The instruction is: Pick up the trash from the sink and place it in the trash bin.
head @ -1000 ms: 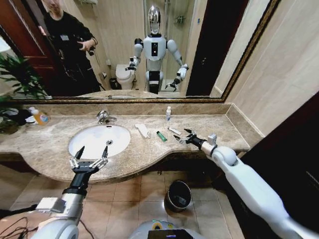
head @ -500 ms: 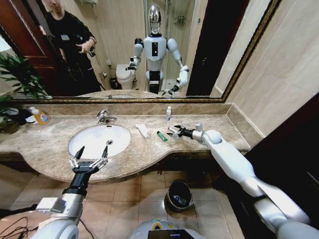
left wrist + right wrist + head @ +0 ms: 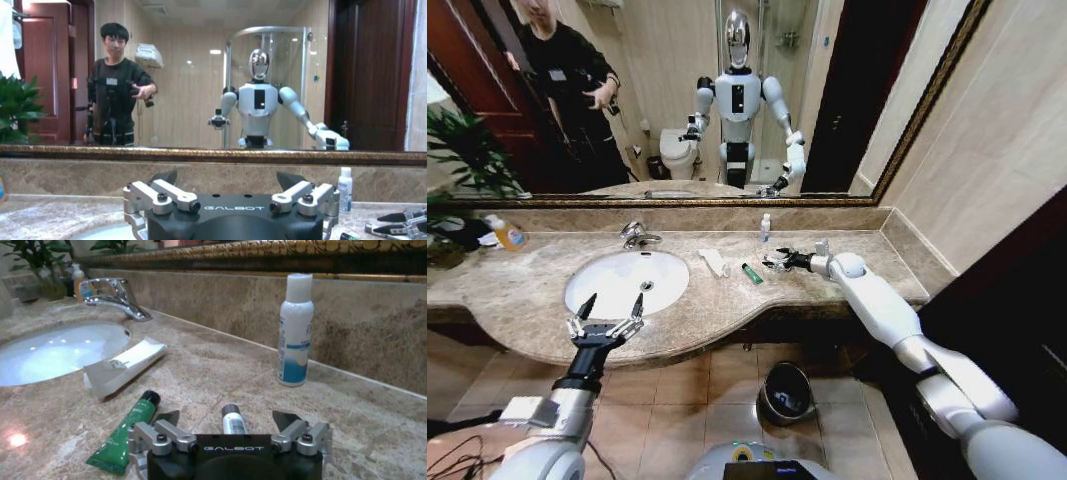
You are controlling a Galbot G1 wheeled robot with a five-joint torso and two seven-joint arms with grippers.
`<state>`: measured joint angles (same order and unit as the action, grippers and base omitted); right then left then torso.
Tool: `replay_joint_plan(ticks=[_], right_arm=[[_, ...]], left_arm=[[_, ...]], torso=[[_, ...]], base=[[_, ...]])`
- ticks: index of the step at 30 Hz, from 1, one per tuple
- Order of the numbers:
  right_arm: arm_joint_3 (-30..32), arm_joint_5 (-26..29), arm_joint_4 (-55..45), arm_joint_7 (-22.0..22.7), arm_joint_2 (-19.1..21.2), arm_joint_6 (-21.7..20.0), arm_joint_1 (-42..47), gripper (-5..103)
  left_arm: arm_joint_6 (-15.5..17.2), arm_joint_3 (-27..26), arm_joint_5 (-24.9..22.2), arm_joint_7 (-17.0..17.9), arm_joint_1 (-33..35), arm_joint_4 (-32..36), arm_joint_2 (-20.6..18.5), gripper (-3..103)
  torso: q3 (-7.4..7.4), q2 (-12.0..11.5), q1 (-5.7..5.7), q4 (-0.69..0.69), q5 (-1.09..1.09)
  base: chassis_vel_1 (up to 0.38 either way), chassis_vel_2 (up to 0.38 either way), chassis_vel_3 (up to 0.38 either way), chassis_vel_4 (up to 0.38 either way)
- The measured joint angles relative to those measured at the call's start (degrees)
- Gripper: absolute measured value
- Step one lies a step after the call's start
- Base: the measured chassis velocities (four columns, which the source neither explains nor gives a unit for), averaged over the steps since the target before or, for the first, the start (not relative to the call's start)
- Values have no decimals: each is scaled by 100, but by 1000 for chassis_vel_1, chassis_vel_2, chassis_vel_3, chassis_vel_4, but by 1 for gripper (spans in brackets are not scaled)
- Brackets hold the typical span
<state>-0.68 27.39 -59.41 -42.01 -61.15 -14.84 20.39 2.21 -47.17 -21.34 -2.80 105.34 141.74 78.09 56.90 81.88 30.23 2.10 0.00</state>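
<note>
My right gripper [image 3: 774, 263] [image 3: 225, 415] is open low over the marble counter, and a small white tube [image 3: 233, 426] lies between its fingers. Beside it lies a green tube [image 3: 751, 273] [image 3: 127, 437]. Farther toward the sink [image 3: 622, 282] lies a white flat tube or wrapper [image 3: 713, 262] [image 3: 125, 365]. A small white-capped bottle [image 3: 765, 228] [image 3: 294, 330] stands at the back wall. The dark trash bin [image 3: 785, 392] sits on the floor under the counter. My left gripper [image 3: 608, 316] [image 3: 227, 179] is open above the counter's front edge, before the sink.
A chrome tap [image 3: 635, 235] [image 3: 119, 298] stands behind the basin. An orange-labelled soap bottle [image 3: 507, 235] and a plant [image 3: 457, 160] are at the far left. A wide mirror runs along the back; a wall closes the counter's right end.
My right arm has swung in toward the back of the counter, bringing its open gripper from the counter's right part onto the white tube. The left arm has stayed still.
</note>
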Motion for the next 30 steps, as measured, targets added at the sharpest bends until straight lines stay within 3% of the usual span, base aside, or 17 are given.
replay_joint_plan(ticks=[5,8,11,14,17,20,22,26,30], right_arm=[[-16,16,15,49,-39,7,23,80],[-36,19,-3,65,-43,14,58,63],[-46,19,-18,87,-40,31,72,58],[-48,27,-56,137,-26,45,107,42],[-48,43,-77,166,-15,49,120,37],[-46,56,-103,189,2,53,126,20],[-46,60,-111,193,5,53,126,20],[-36,92,-168,229,18,62,155,5],[-28,119,-233,266,37,61,213,1]], left_arm=[[0,0,0,0,0,0,0,100],[0,0,0,0,0,0,0,100],[0,0,0,0,0,0,0,100],[0,0,0,0,0,0,0,100],[0,0,0,0,0,0,0,100],[0,0,0,0,0,0,0,100],[0,0,0,0,0,0,0,100],[0,0,0,0,0,0,0,100],[0,0,0,0,0,0,0,100]], torso=[[0,0,0,1,0],[0,0,0,0,1],[0,0,0,1,0],[0,1,0,0,0],[0,1,0,0,0],[0,1,0,0,0],[0,1,0,0,0],[-1,1,-1,1,0],[-1,1,-1,1,0]], base=[[0,0,0,0],[0,0,0,0],[0,0,0,0],[0,0,0,0],[0,0,0,0],[0,0,0,0],[0,0,0,0],[0,0,0,0],[0,0,0,0]])
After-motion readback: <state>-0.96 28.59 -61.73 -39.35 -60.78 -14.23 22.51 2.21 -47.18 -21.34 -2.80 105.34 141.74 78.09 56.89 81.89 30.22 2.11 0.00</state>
